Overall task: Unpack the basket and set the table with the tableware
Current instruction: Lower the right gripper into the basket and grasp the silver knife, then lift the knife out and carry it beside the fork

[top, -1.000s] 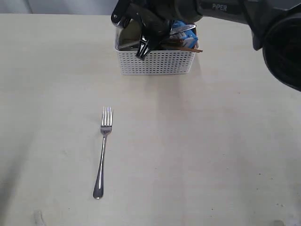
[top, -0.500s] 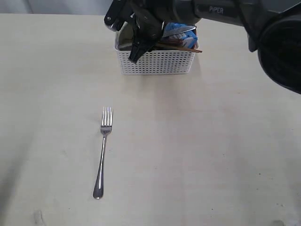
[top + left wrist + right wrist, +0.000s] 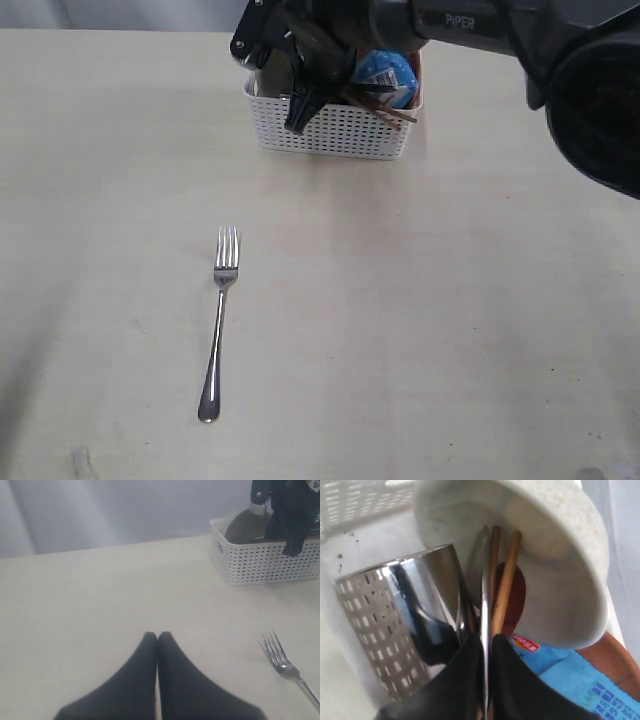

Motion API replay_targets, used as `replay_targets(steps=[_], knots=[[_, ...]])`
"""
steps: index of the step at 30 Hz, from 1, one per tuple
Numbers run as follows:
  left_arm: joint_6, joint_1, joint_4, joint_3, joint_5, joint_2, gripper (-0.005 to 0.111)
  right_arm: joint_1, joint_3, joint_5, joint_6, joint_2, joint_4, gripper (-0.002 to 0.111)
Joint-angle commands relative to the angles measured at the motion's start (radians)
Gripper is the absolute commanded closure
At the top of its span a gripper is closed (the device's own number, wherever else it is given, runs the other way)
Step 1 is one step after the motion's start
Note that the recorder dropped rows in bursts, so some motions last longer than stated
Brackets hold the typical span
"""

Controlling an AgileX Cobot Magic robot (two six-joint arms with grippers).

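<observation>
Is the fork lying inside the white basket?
No, the fork lies by itself on the table, well apart from the white basket.

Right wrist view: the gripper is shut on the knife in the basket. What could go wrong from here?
1. The chopsticks lie against the knife at the right gripper, so they may come out too.
2. The bowl leans over the knife; lifting could tip it.
3. The basket might shift with the pull.

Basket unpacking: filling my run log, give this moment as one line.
right claw: shut on knife in basket | left claw: shut, empty | fork: on table
</observation>
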Motion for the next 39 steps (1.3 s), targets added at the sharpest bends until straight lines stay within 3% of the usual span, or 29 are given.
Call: replay_targets(steps=[1,14,20,25,28,33,36,39], knots=[[-0.004,-0.006,0.000,0.002,-0.011,-0.004,0.106,0.015,0.003,0.022,0.006,-0.028,0.012,0.109],[-0.004,-0.006,0.000,0.002,-0.011,-0.004,0.106,0.018,0.003,0.093,0.000,-0.143,0.021,0.109],[-0.004,-0.006,0.000,0.002,-0.011,-0.004,0.106,0.018,0.003,0.108,-0.069,-0.206,0.211,0.109],[-0.004,-0.006,0.000,0.002,-0.011,-0.004,0.106,0.018,0.003,0.148,-0.345,-0.276,0.501,0.109],[-0.004,-0.006,0.000,0.002,-0.011,-0.004,0.106,0.026,0.003,0.206,-0.416,-0.312,0.544,0.109],[-0.004,-0.006,0.000,0.002,-0.011,-0.004,0.106,0.085,0.003,0.450,-0.807,-0.336,0.788,0.109],[-0.004,-0.006,0.000,0.002,-0.011,-0.004,0.106,0.142,0.003,0.502,-0.989,-0.332,0.795,0.109],[-0.004,-0.006,0.000,0.002,-0.011,-0.004,0.106,0.228,0.003,0.502,-1.373,-0.329,0.795,0.109]])
